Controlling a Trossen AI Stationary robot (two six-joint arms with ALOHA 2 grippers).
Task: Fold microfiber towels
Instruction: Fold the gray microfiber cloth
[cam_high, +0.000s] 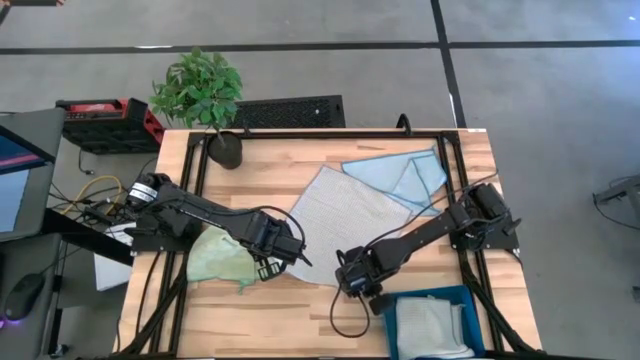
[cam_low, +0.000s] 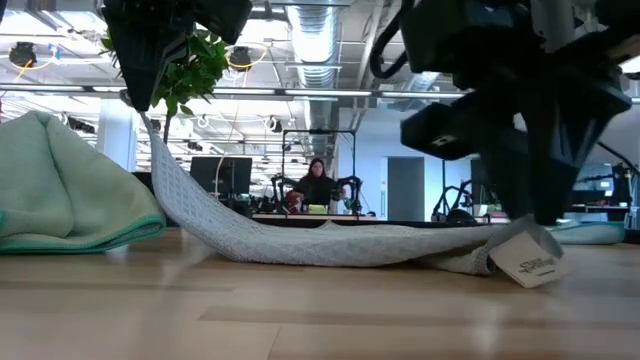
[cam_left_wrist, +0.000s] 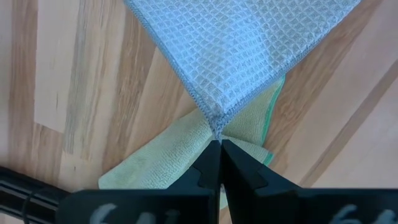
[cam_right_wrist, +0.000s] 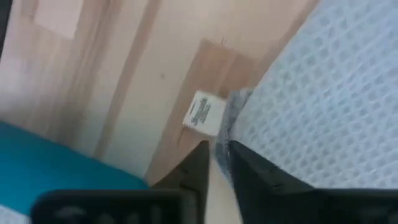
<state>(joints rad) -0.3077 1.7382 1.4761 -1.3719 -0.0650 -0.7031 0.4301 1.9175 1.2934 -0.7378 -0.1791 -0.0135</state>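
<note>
- The teal bin (cam_high: 455, 298) is sitting at the near right edge of the worktop (cam_high: 300, 310), with a folded grey towel (cam_high: 430, 325) lying inside it.
- The right gripper (cam_high: 352, 283) is hanging just left of the bin, over the near corner of the spread grey towel (cam_high: 335, 215); in the right wrist view its fingers (cam_right_wrist: 193, 165) are standing slightly apart with the towel's edge running between them, beside the small white tag (cam_right_wrist: 204, 112). Whether they are pressing the cloth cannot be told.
- In the low view that tagged corner (cam_low: 530, 262) is resting on the wood under the right gripper.
- The left gripper (cam_high: 283, 250) is holding the towel's left corner, its fingers (cam_left_wrist: 208, 168) closed together on the tip; in the low view this corner is being held up off the wood, the cloth sloping down from it.
- The light green towel (cam_high: 220, 257) is lying crumpled at the near left, just beside the left gripper.
- The light blue towel (cam_high: 405, 172) is lying loosely folded at the far right, touching the spread grey one.
- A potted plant (cam_high: 205, 100) is standing at the far left corner.
</note>
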